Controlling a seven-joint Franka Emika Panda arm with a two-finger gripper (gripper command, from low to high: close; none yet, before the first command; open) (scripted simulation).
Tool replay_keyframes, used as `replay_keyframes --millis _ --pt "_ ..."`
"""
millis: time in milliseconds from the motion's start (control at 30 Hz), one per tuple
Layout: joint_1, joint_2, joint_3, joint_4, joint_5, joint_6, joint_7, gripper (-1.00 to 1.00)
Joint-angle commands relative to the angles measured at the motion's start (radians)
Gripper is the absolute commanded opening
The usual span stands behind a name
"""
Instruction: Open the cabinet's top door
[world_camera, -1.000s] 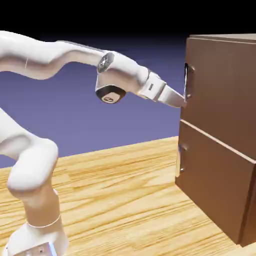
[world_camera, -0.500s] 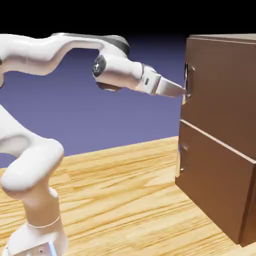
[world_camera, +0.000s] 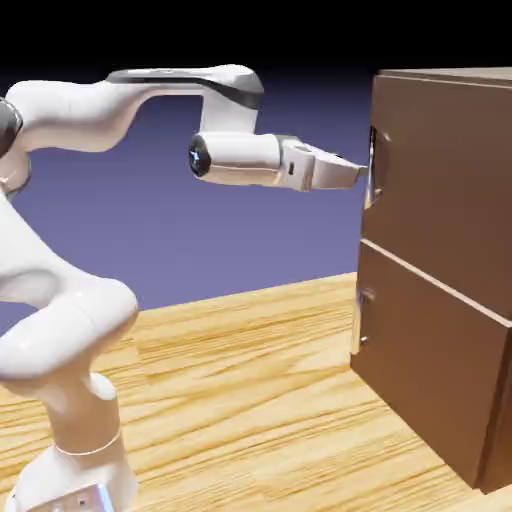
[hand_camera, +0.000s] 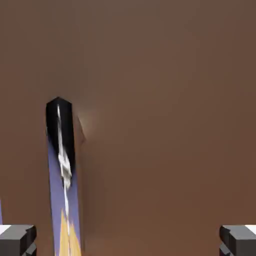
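The cabinet (world_camera: 440, 260) fills the right side of the exterior view, standing on the tabletop (world_camera: 250, 400). Its top door (world_camera: 450, 180) is the upper panel and looks shut, with its handle (world_camera: 373, 165) a short grey bar at the panel's left edge, in the upper right of the frame. The pincer (world_camera: 352, 172) lies level in the upper middle, tips just beside that handle; whether they touch it I cannot tell.

In the hand view the jaws stand wide, the two fingertips (hand_camera: 17, 240) at the bottom corners with nothing between them. The handle shows as a dark, shiny bar in the left half, well off the midline and close to the left fingertip.

That offset is the main risk. Closing now would likely meet the bar unevenly, or one tip could slip past it altogether. Pushing further forward may jam the tips into the wood. A pull with a shallow hold may slide off the smooth metal, leaving the door shut.
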Motion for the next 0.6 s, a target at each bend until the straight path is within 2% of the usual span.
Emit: replay_keyframes --millis 0,267,333,533,567 --pt "-0.016 -0.005 0.016 0.008 0.044 -0.002 -0.032 0.0" --pt "-0.142 -0.041 0.148 0.074 0.391 -0.022 -0.285 0.0" --pt "-0.148 -0.043 0.155 0.077 0.41 -0.023 -0.299 0.0" --pt "-0.341 0.016 0.287 0.219 0.429 -0.035 -0.313 0.0" --pt "-0.341 0.016 0.287 0.219 0.429 -0.035 -0.313 -1.0"
